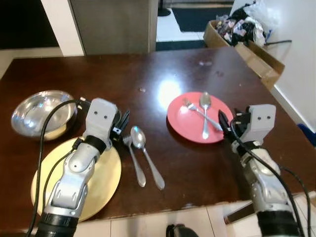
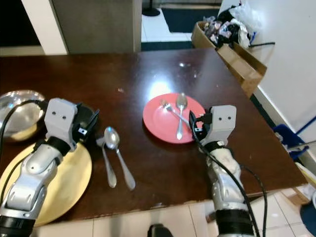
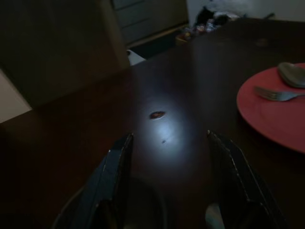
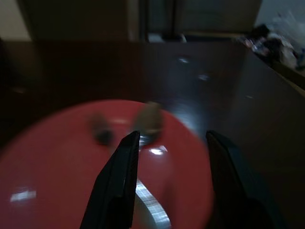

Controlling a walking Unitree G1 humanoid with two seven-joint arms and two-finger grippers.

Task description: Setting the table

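Note:
A red plate [image 1: 185,123] lies on the dark wooden table [image 1: 163,69] with a spoon [image 1: 205,106] and a fork [image 1: 197,112] crossed on it. My right gripper [image 1: 223,123] is open at the plate's right edge, over the cutlery handles; its fingers [image 4: 116,181] frame the plate. A second spoon [image 1: 145,153] and fork [image 1: 133,160] lie on the table beside a yellow plate [image 1: 106,177]. My left gripper [image 1: 122,123] is open just above those two, nothing between its fingers [image 3: 114,176].
A steel bowl [image 1: 39,112] sits at the table's left, behind the yellow plate. A cardboard box [image 1: 247,42] of clutter stands on the floor past the far right corner. The table's front edge [image 1: 173,207] runs just below my arms.

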